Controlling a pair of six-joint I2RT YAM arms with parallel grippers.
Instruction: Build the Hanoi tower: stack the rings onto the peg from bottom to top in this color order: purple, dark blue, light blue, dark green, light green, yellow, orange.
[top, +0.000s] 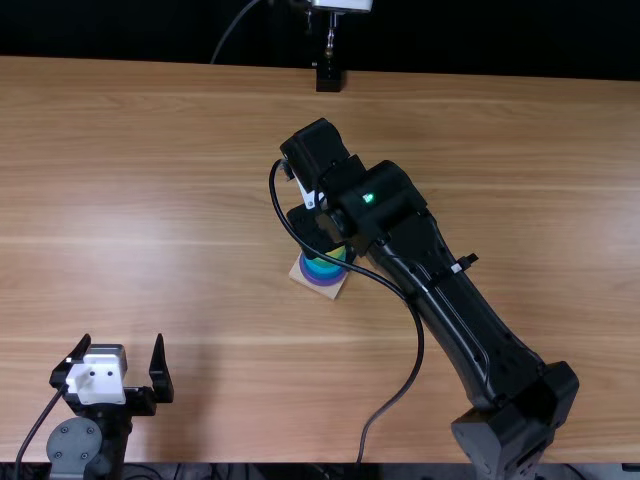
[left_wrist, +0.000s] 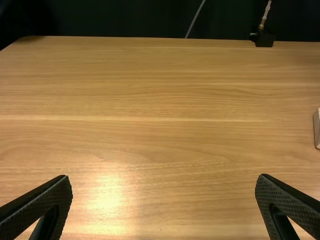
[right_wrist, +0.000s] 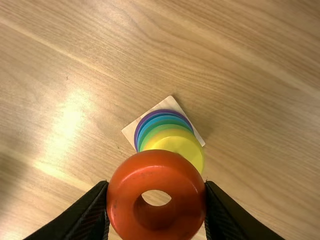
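- Pinching the orange ring (right_wrist: 156, 167) by its sides, the right gripper (top: 325, 238) is over the stack near the middle of the table (top: 180, 200).
- In the right wrist view the ring's hole faces the camera, and the ring overlaps the near part of the yellow ring (right_wrist: 180, 144) — whether the two touch, I can't tell.
- The yellow ring is uppermost on the stack, with green rings (right_wrist: 165, 128) below it, then blue rings (right_wrist: 162, 118), and the purple ring (right_wrist: 160, 111) at the bottom.
- All of these sit on a square, pale wooden base (right_wrist: 171, 103), set at an angle to the table's edges; a bit of that base also comes into the left wrist view.
- The left gripper (top: 123, 340) is over by the table's near left part — fingers spread wide, nothing between them.
- Beyond the far edge of the table there's a small black fixture (top: 329, 78), with a thin cable (top: 231, 28) to the left of it.
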